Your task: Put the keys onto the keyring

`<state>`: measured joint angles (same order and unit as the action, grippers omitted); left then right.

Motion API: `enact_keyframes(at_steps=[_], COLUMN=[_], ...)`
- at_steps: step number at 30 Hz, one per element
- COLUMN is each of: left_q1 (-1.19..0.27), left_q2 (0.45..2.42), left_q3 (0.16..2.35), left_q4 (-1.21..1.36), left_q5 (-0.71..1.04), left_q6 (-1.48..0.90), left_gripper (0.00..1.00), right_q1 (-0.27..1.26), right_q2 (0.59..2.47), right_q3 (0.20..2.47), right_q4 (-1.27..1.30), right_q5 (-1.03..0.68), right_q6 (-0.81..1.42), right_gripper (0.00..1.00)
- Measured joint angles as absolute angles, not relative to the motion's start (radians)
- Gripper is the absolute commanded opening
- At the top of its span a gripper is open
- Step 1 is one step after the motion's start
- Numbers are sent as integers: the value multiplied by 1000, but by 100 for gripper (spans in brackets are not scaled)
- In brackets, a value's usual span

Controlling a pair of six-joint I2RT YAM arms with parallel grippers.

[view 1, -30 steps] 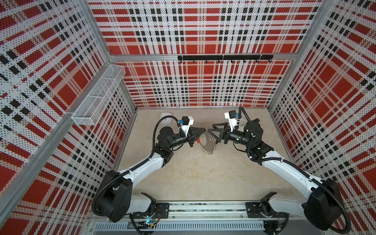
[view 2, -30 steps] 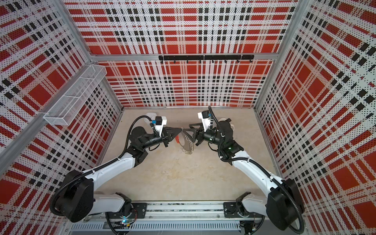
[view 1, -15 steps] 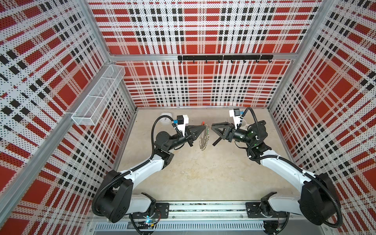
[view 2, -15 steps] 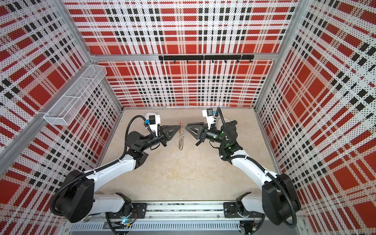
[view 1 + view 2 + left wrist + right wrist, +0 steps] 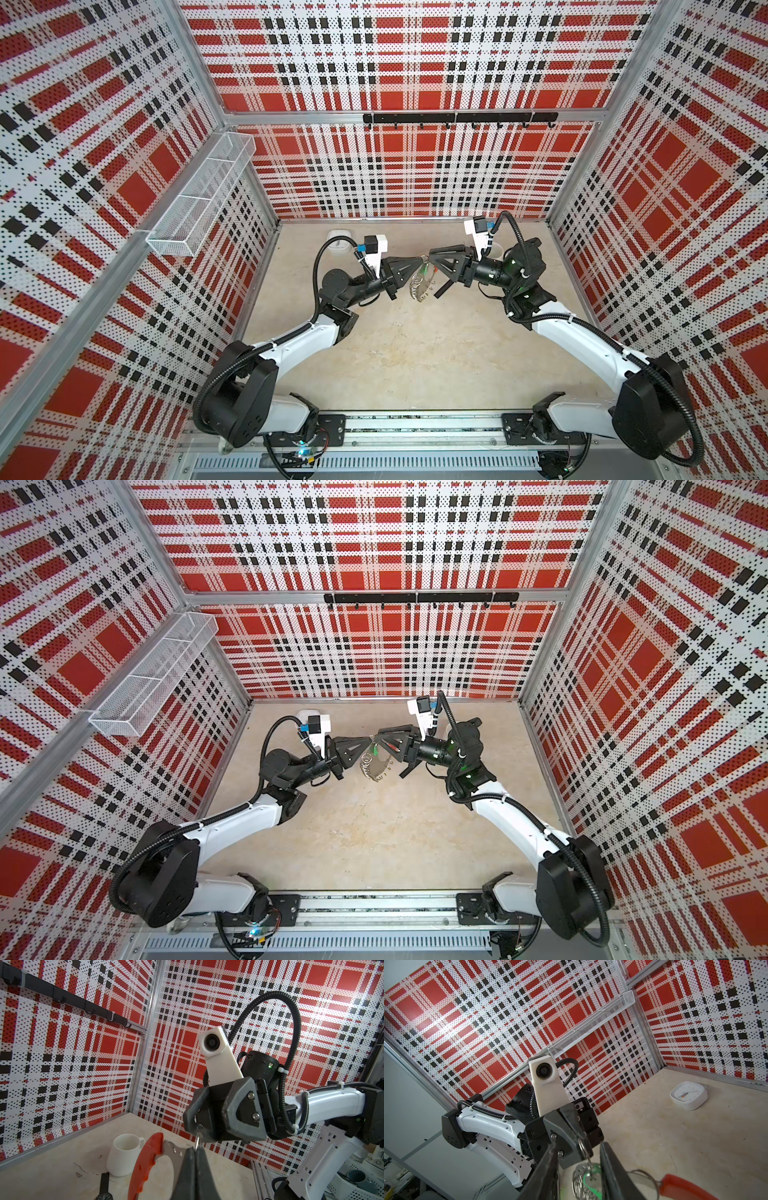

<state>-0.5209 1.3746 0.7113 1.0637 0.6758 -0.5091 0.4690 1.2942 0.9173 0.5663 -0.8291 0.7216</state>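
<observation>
Left wrist view: left gripper (image 5: 195,1149) pinches flat red-edged keyring (image 5: 148,1159); right gripper (image 5: 216,1128) spread.

**Site type:** robotics laboratory test cell.

**Identifying features:**
- The enclosure is made of perforated wall panels (image 5: 415,174) printed in red, black and white plaid, set in aluminium frame profiles (image 5: 291,119).
- A left arm (image 5: 303,338) and a right arm (image 5: 582,336) are mounted on a base rail (image 5: 415,424) at the open front, each carrying a wrist camera (image 5: 212,1043).
- A wire mesh basket (image 5: 203,195) and a black hook rail (image 5: 415,117) are fixed to the walls.
- A white mug (image 5: 123,1157), a white square clock (image 5: 688,1094) and a black wristwatch (image 5: 104,1184) lie as props on the beige tabletop (image 5: 415,357).
</observation>
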Motion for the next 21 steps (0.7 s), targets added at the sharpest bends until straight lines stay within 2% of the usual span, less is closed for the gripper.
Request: enact_keyframes(at_steps=[10,21], left_q1=[-521,-521], left_q2=[1375,1378], left_q3=[712,723], left_q4=[1085,1093], left_q5=[676,675], left_q6=[-523,-532], left_gripper=[0,0], right_q1=[469,471], right_q2=[1294,1294], right_q3=[925,925], right_q4=[512,485], right_q5=[-825,-819], right_q6=[674,659], right_gripper=[37,22])
